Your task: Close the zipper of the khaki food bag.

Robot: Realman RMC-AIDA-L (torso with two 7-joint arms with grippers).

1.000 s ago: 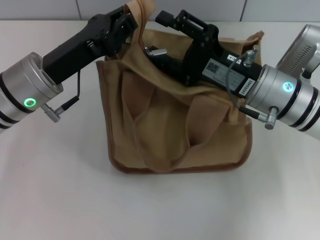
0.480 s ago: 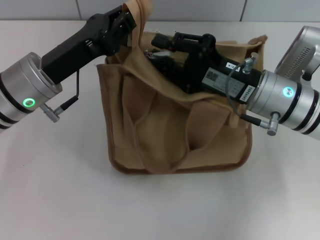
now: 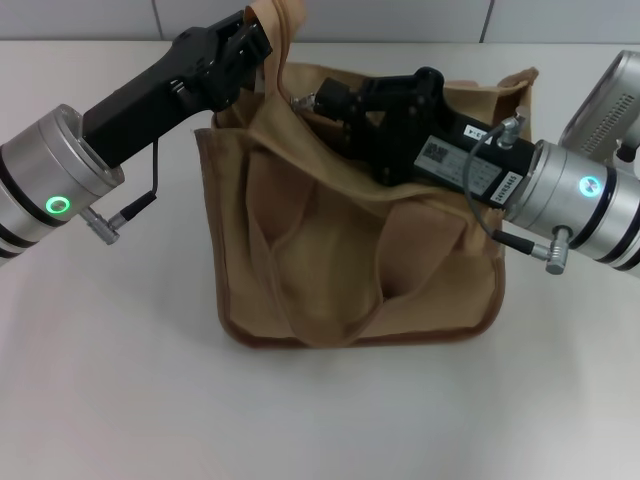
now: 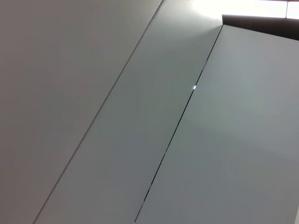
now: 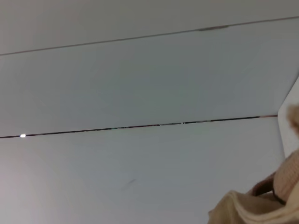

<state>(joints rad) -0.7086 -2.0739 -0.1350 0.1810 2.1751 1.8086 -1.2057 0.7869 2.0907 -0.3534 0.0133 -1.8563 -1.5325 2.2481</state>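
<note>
right gripper (image 3: pixel 318 100) closing at zipper (image 3: pixel 300 100) pull, left gripper (image 3: pixel 262 40) gripping end of zipper band

White desk (image 3: pixel 120 400) fills head view, matte, evenly lit, soft shadows; far edge meets pale tiled wall (image 3: pixel 400 18) with dark grout lines; both wrist views show large pale grey wall panels (image 4: pixel 93 112) split by thin dark seams, the right one also tan bag fabric; bright strip of light (image 4: pixel 252 7) at one corner.

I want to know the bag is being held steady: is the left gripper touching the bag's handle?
Not touching. In the head view the left gripper closes around the upright end of the khaki food bag's zipper band, with no gap showing.
</note>
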